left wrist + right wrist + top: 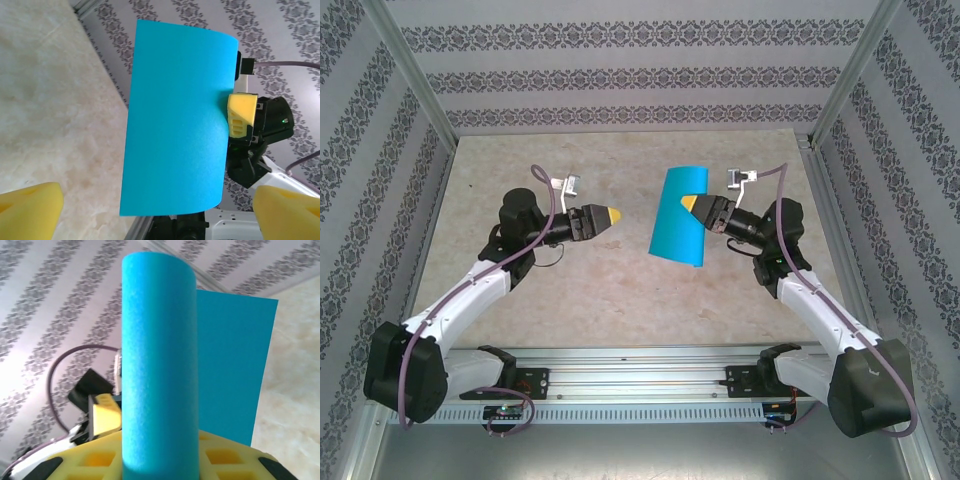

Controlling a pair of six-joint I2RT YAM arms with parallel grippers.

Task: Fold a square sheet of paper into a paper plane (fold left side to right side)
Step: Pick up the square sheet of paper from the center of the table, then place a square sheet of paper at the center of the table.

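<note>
Currently grips the square sheet of paper (pixel 675 232) in the right gripper (pixel 692 205), jaws pinched close on one edge, a yellow pad (pixel 242 114) lying on top of the blue. Has the sheet bowed over in a curve, spreading out from those fingertips toward the left gripper (pixel 605 215). Holds nothing in the left, jaws spread wide, yellow fingertips (pixel 30 207) far apart at either side, paper straight ahead of them, facing them broadside and not touching.

The left arm (pixel 470 295) and right arm (pixel 815 300) have white links and black joints. Mauve cables (pixel 552 203) follow them. Their fingers (pixel 30 207) are yellow plastic.
</note>
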